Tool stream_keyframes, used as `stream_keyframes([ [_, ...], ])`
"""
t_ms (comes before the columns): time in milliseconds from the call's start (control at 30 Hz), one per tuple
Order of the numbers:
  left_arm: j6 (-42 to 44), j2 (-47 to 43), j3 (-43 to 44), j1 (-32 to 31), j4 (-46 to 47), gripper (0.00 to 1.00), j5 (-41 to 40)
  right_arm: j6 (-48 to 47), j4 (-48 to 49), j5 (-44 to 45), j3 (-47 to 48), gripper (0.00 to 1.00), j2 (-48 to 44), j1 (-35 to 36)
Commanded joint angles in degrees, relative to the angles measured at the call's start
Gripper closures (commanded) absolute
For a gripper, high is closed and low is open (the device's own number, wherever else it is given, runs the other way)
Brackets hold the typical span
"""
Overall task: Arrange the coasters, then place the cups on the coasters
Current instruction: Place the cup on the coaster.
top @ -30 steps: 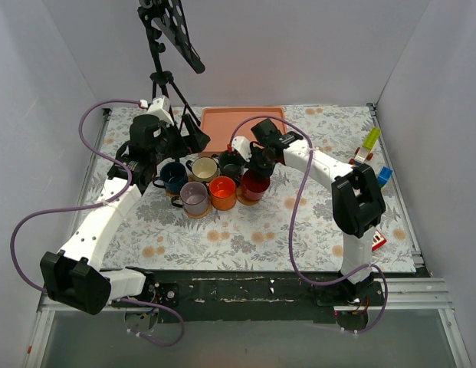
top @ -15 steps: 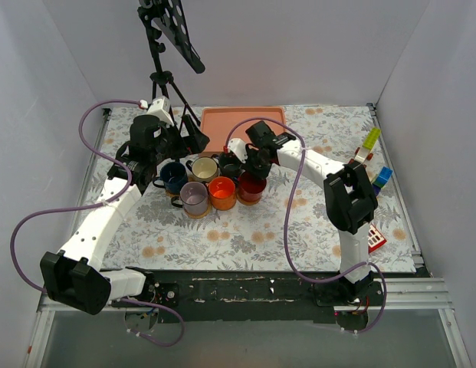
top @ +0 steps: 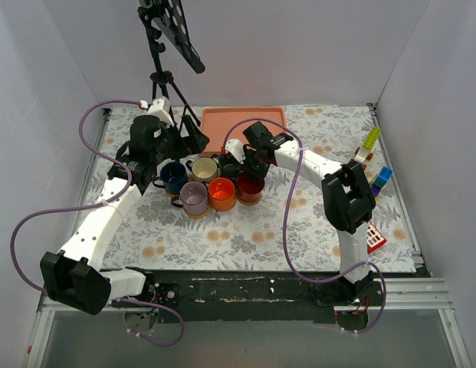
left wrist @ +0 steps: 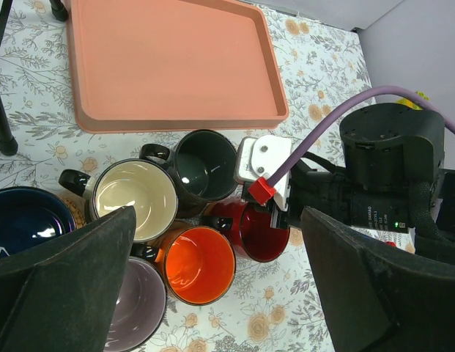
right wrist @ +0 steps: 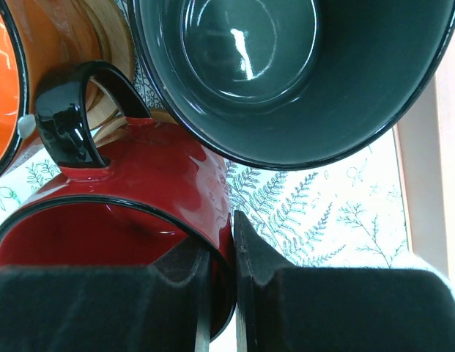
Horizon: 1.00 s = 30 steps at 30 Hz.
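Six cups stand bunched together on the floral cloth: navy [top: 173, 177], cream [top: 205, 169], dark green [top: 231, 165], grey-lilac [top: 195, 197], orange [top: 222, 192] and red [top: 251, 188]. My right gripper [right wrist: 221, 242] is shut on the red cup's [right wrist: 139, 183] rim, one finger inside and one outside the wall. The dark green cup [right wrist: 286, 73] sits just beyond it. A tan coaster [right wrist: 113, 121] edge shows behind the red cup's handle, and another coaster [left wrist: 75, 213] peeks out by the navy cup [left wrist: 26, 224]. Most coasters are hidden under cups. My left gripper [left wrist: 217, 220] hangs open above the cluster, holding nothing.
A pink tray [top: 243, 126] lies just behind the cups. A black tripod stand [top: 165, 77] rises at the back left beside my left arm. Coloured blocks [top: 372, 146] and a red-and-white item [top: 375, 239] lie along the right edge.
My right arm has swung its elbow leftward and carried the red cup slightly left, closer to the orange cup. The left arm has not moved.
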Motion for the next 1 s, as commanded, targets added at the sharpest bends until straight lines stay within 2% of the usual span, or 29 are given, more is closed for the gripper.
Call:
stream_keyframes([
  [0,1.1,-1.9,0.0,0.4,-0.4,0.04,-1.0,0.8,0.5,0.0,3.5,0.99,0.1,0.5],
  [500,0.9,-2.0,-0.2,0.4,-0.4,0.04,-0.9,0.9,0.3,3.2,3.5,0.98,0.6,0.9],
  [700,0.9,-1.9,-0.3,0.4,-0.3,0.04,-0.8,1.3,-0.3,3.6,3.8,0.81,1.0,1.0],
  [967,0.8,-2.2,-0.5,0.4,-0.2,0.04,-0.8,1.7,0.1,4.7,4.1,0.68,1.0,1.0],
])
